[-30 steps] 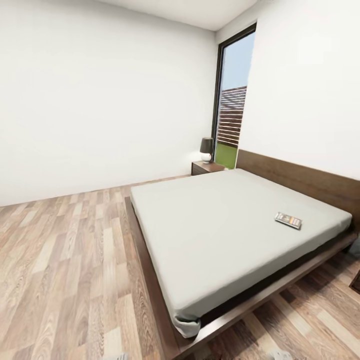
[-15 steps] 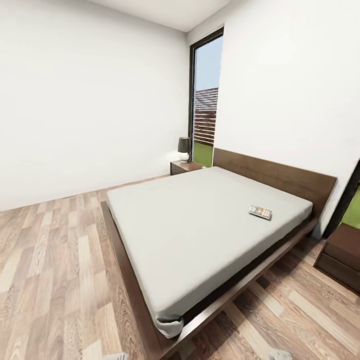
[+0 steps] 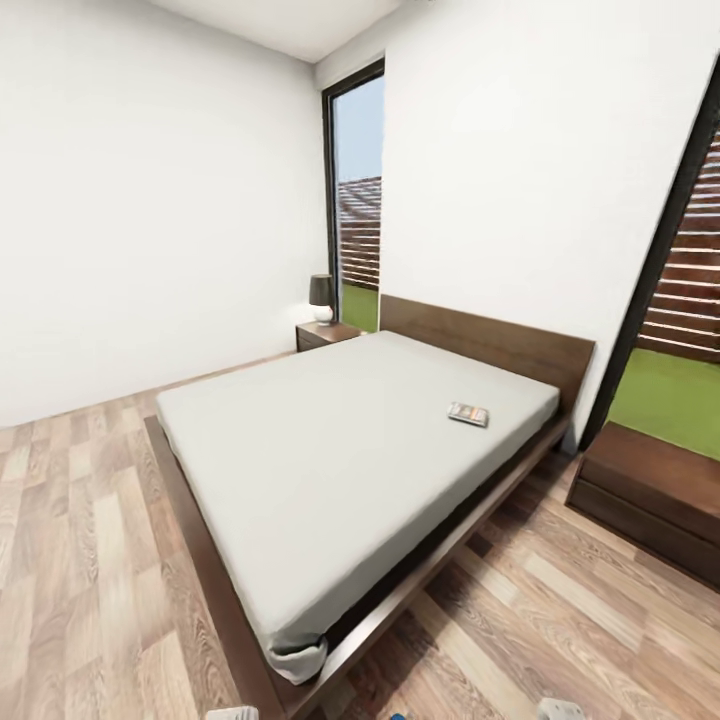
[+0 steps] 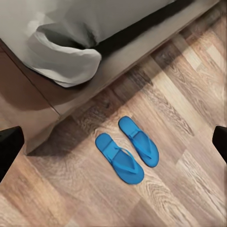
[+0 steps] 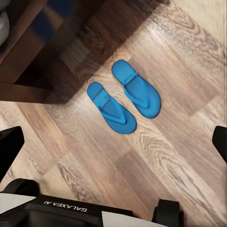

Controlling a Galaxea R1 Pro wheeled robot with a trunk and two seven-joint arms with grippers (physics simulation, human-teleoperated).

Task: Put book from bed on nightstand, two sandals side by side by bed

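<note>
The book point(image 3: 468, 414) lies flat on the bed point(image 3: 330, 450), on the off-white mattress close to the headboard point(image 3: 490, 345). A nightstand point(image 3: 325, 335) with a lamp stands at the bed's far side, and another dark nightstand point(image 3: 650, 485) stands on its near right side. Two blue sandals point(image 4: 118, 158) point(image 4: 138, 141) lie side by side on the plank floor beside the bed's foot corner point(image 4: 66, 56); the pair point(image 5: 111, 107) point(image 5: 136, 88) is also in the right wrist view. My left gripper point(image 4: 115, 140) and right gripper point(image 5: 115, 142) hang open above the sandals, holding nothing.
A tall dark-framed window point(image 3: 355, 200) is in the far corner and a second one point(image 3: 690, 290) at the right. Wood floor point(image 3: 80, 560) stretches to the left of the bed. The lamp point(image 3: 321, 297) occupies the far nightstand's top. My base point(image 5: 61, 210) is near the sandals.
The head camera has swung to the right, so the whole picture has slid left; the right nightstand and second window have come into view. The book has stayed put on the bed.
</note>
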